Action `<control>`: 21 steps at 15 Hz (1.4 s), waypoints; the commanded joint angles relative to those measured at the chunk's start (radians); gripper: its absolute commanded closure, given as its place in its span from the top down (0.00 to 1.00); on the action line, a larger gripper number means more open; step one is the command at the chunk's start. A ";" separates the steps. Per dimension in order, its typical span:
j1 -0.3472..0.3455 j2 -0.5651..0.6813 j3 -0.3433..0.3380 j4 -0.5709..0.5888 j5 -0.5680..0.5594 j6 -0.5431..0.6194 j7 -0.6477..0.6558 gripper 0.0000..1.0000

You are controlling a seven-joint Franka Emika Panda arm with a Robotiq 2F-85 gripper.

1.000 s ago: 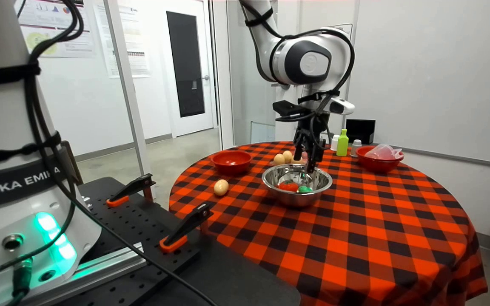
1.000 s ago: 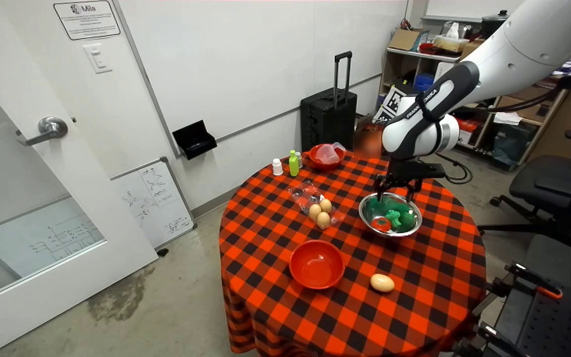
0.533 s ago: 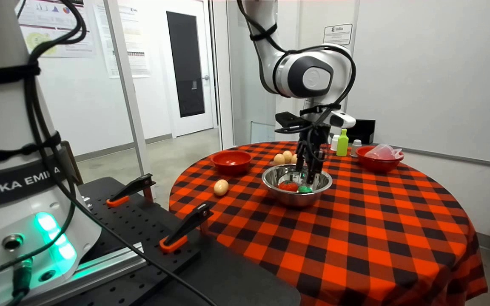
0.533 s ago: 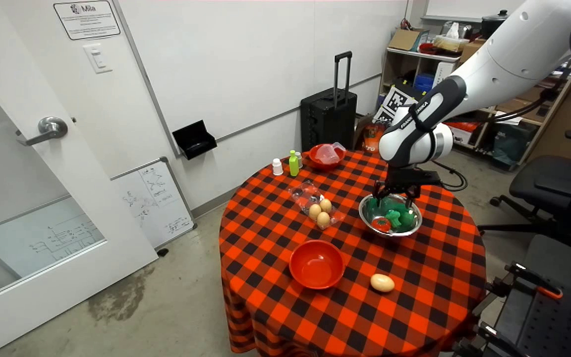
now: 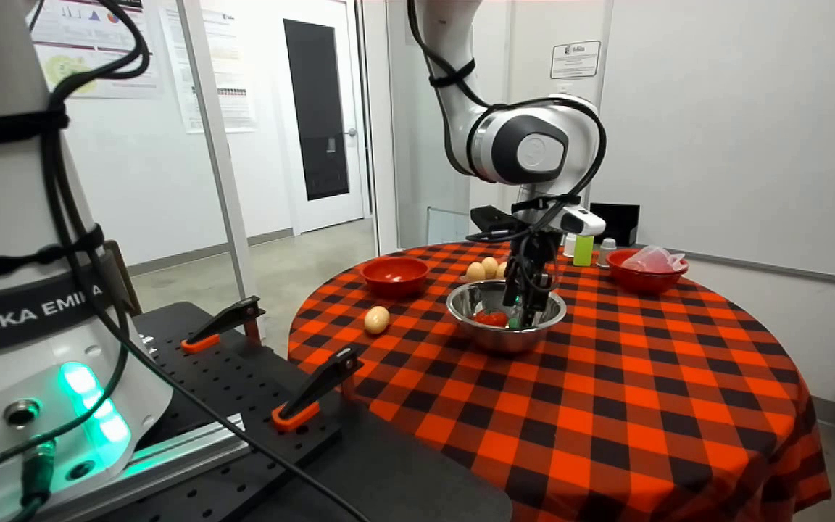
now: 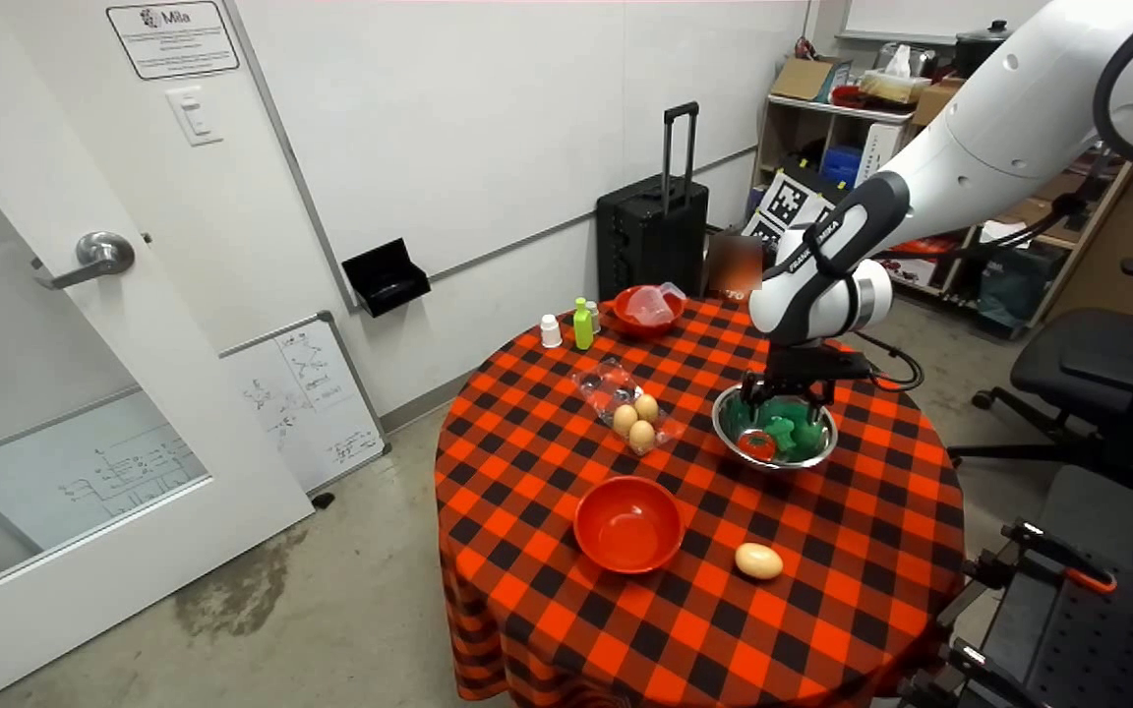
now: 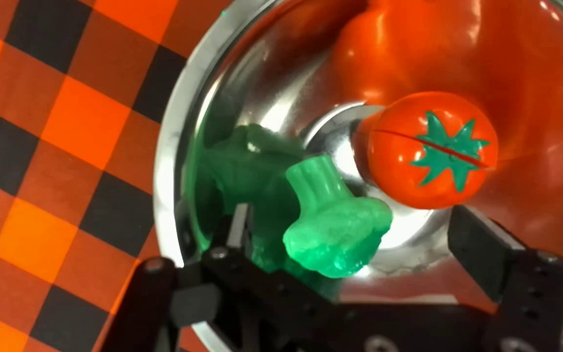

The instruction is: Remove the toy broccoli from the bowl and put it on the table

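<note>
The toy broccoli [image 7: 335, 225] is green and lies in the silver metal bowl [image 7: 165, 181], its stem pointing away from my gripper. It also shows in both exterior views [image 5: 514, 324] [image 6: 781, 431], partly covered by a finger in one. The bowl [image 5: 493, 341] stands on the table [image 5: 628, 406] with its red-and-black checked cloth. My gripper [image 7: 352, 227] is open and points down into the bowl [image 6: 724, 441]. Its fingers are on both sides of the broccoli, with a visible gap on each side. Whether the fingertips touch the bowl's bottom, I cannot tell.
A red toy tomato [image 7: 433, 156] lies in the bowl close to the broccoli and the right finger. A red bowl [image 6: 628, 526], a lone egg [image 6: 758, 560], eggs in a clear carton [image 6: 640, 423], a green bottle [image 6: 582, 326] and a red dish [image 6: 640, 329] stand around on the table.
My gripper has moved down, from above the bowl's rim to inside the bowl, and stays open. The broccoli, tomato and bowl have not visibly moved.
</note>
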 commanded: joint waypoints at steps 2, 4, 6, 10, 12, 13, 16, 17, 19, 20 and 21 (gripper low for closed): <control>0.006 0.045 -0.007 0.047 0.017 -0.010 0.017 1.00; 0.007 0.057 -0.008 0.057 0.015 -0.012 0.018 1.00; 0.007 0.068 -0.009 0.064 0.015 -0.012 0.020 1.00; 0.005 0.095 -0.011 0.087 0.014 -0.015 0.023 1.00; 0.004 0.106 -0.013 0.099 0.012 -0.017 0.022 1.00; 0.004 0.110 -0.014 0.105 0.012 -0.017 0.021 1.00; 0.003 0.123 -0.012 0.122 0.012 -0.018 0.019 0.92; 0.003 0.125 -0.012 0.127 0.012 -0.018 0.019 0.83; 0.004 0.131 -0.011 0.135 0.012 -0.017 0.018 0.60; 0.004 0.132 -0.011 0.138 0.012 -0.017 0.018 0.53; 0.004 0.133 -0.012 0.139 0.012 -0.017 0.018 0.44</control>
